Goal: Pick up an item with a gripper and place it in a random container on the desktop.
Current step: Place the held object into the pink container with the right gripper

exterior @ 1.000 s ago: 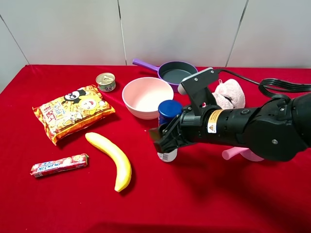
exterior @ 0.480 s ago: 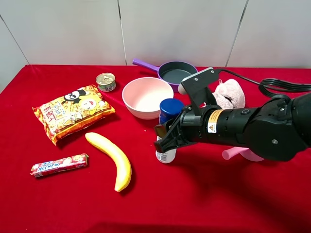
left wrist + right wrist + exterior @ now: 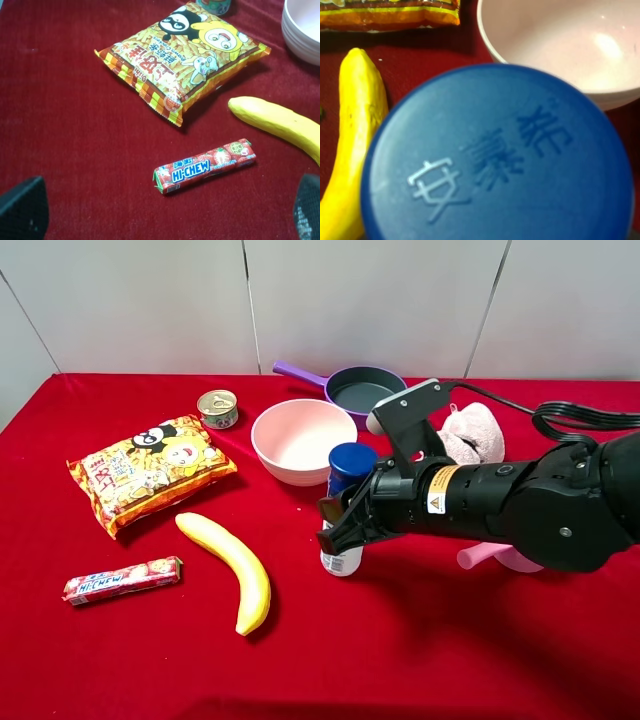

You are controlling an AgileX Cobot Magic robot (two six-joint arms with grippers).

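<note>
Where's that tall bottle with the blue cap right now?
In the high view the bottle stands near the centre, just in front of the pink bowl and right of the banana, with the right claw around it.

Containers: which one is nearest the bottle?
The handleless pink bowl, just behind the bottle; the purple pan sits farther back, the pink cup beyond the arm.

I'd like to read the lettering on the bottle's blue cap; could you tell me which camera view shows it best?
The right wrist view: the cap fills the frame from above, raised characters clear. The exterior high view shows it small, atop the bottle. The left wrist view misses it.
</note>
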